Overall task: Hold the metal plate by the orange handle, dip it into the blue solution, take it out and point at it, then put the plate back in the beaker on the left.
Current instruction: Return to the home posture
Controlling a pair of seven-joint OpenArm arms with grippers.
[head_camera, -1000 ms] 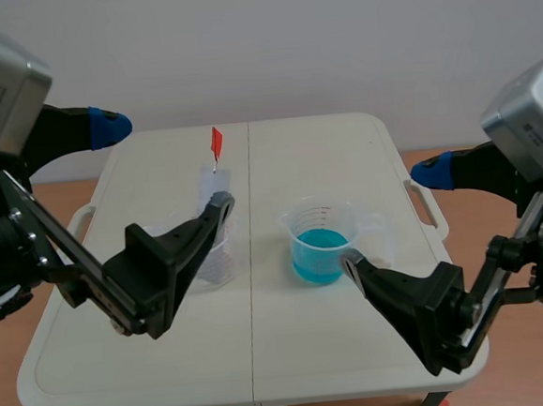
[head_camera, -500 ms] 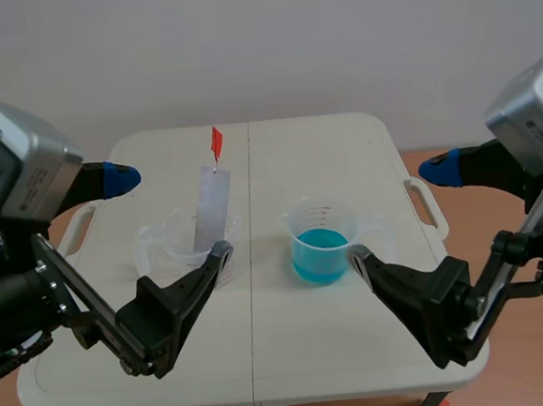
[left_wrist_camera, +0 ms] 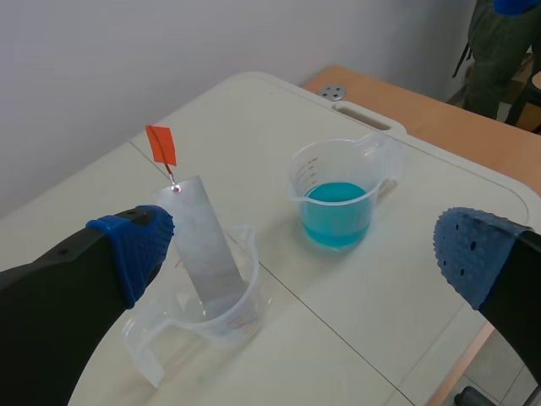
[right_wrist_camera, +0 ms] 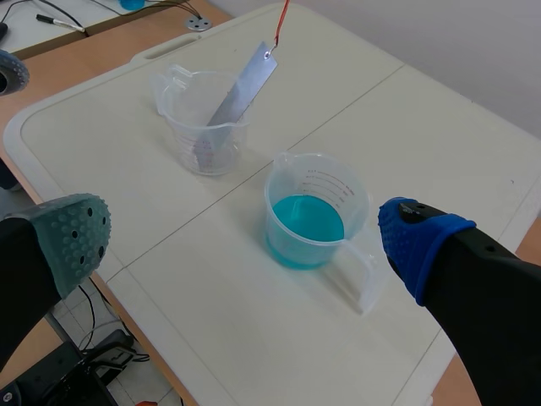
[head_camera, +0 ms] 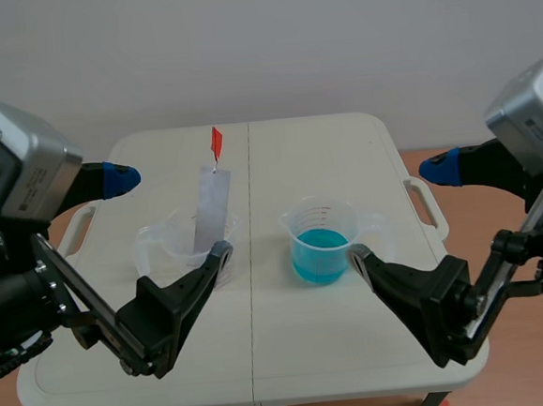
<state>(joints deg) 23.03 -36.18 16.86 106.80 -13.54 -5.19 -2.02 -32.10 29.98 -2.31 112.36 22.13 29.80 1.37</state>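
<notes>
Plate [head_camera: 210, 212] in left beaker [head_camera: 186, 247]; solution beaker [head_camera: 321, 239] right.

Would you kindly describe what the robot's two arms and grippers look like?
Both arms are black, each carrying a silver-grey camera box at the wrist. The left gripper has two thick, angular black fingers tipped with soft blue dotted pads. The right gripper is built alike, but one pad is blue and the other grey-green.

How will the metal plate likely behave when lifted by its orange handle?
The metal plate looks thin and flat, so probably stiff yet light. Its orange handle looks small and loosely attached, so the plate may swing.
</notes>
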